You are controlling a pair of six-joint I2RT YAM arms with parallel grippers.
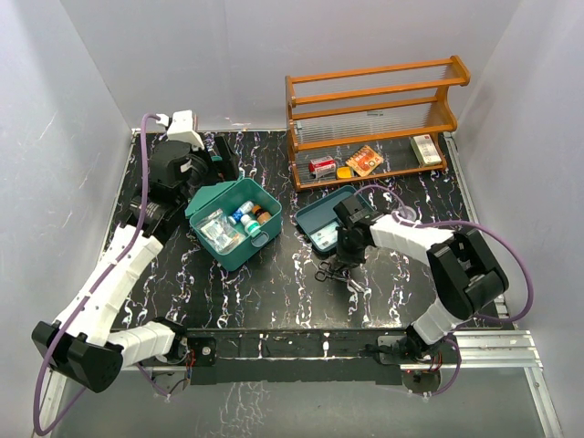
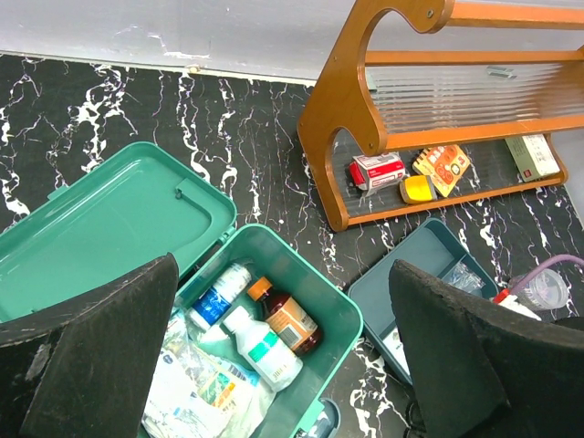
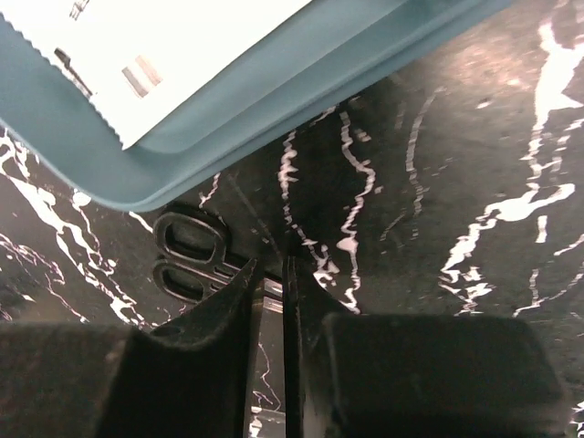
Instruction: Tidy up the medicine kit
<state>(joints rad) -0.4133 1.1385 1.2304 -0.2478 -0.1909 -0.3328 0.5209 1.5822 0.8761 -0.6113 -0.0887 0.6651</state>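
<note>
The teal-green medicine kit stands open at the left centre of the table, its lid folded back. Inside lie a brown bottle with an orange cap, two white bottles and clear packets. My left gripper hovers open above the kit, at the kit's far left in the top view. My right gripper is down at the table, just in front of the blue tray. It is opening at the metal blades of black-handled scissors that lie on the table.
A darker blue divided tray lies right of the kit with a white packet in it. An orange wooden rack at the back holds a red-and-white box, a yellow item, an orange packet and a white box.
</note>
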